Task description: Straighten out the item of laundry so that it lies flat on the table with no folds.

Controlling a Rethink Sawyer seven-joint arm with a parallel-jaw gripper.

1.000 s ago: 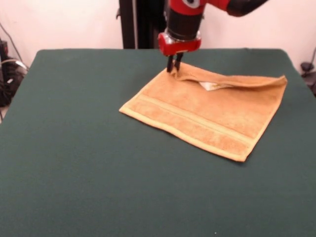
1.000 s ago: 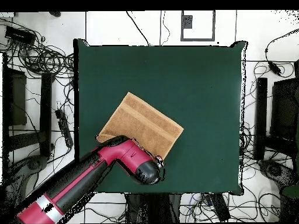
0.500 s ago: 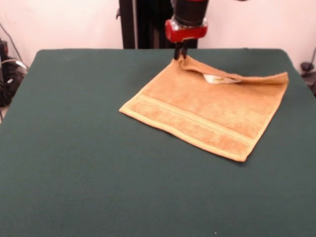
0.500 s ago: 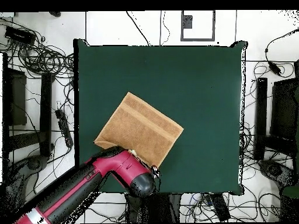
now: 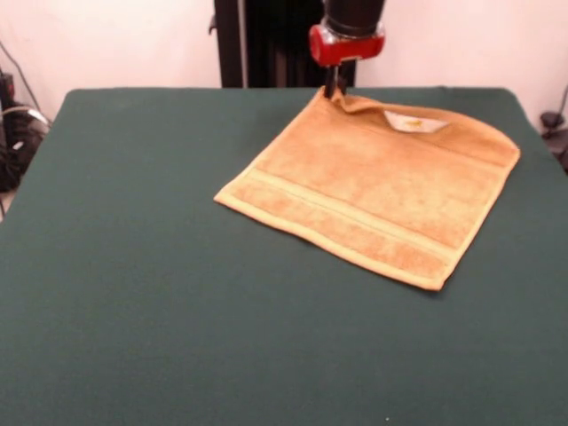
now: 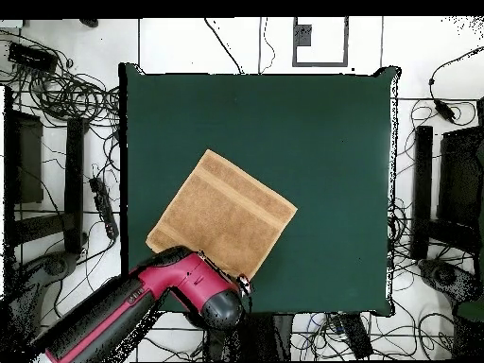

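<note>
- Clearly the towel (image 5: 373,195) is a soft, light terry thing; it drapes and follows wherever a corner is led, so I judge it needs pulling by an edge or corner, never pushing.
- It lies on the table (image 5: 133,293), toward the robot's side, mostly spread, with its woven band facing the open end.
- One narrow strip along the far hem looks turned over beside the white label (image 5: 415,123), so the far corner seems the place to hold.
- At that corner the gripper (image 5: 333,89) stands upright, its thin fingers pinched closed on the cloth, lifting it slightly.
- From overhead the arm (image 6: 142,302) slants in low across the table's edge.
</note>
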